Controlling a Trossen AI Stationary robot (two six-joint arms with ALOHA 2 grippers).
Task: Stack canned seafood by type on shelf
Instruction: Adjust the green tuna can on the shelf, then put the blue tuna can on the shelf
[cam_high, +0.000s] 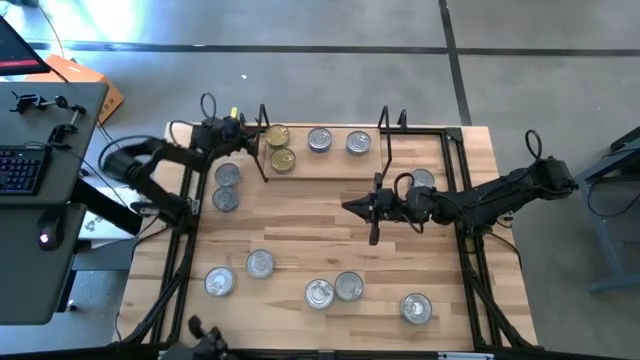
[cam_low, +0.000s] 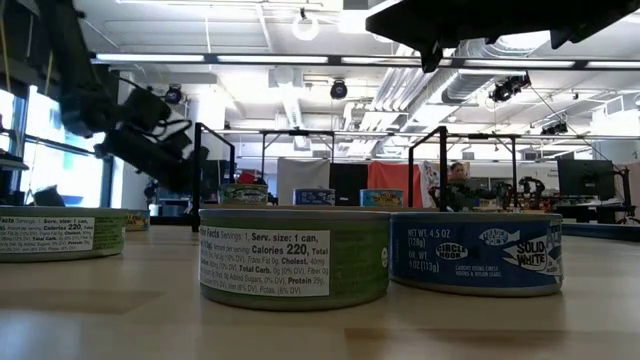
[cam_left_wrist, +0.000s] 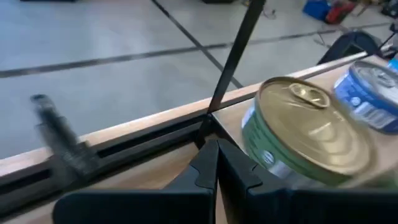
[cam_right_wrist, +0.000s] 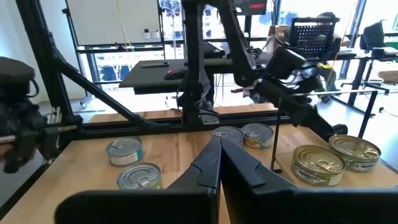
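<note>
Overhead, the left gripper (cam_high: 252, 140), clenched and empty, hovers beside two gold tins (cam_high: 279, 147) on the shelf (cam_high: 330, 168). The right gripper (cam_high: 350, 207), also clenched, hangs mid-table; silver tins (cam_high: 318, 292) lie scattered nearby.

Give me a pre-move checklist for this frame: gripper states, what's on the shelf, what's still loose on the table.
1. Left gripper empty: ok, fingers shut on nothing, beside the gold tins.
2. Right gripper empty: ok, shut, over bare table in front of the shelf.
3. Gold tins grouped: ok, two side by side at the shelf's left end.
4. Silver tins on shelf: ok, two in a row, unstacked.
5. Loose tins remaining: not ok, several near the front edge, two more at left.
6. Types by label: cannot tell from above.
</note>
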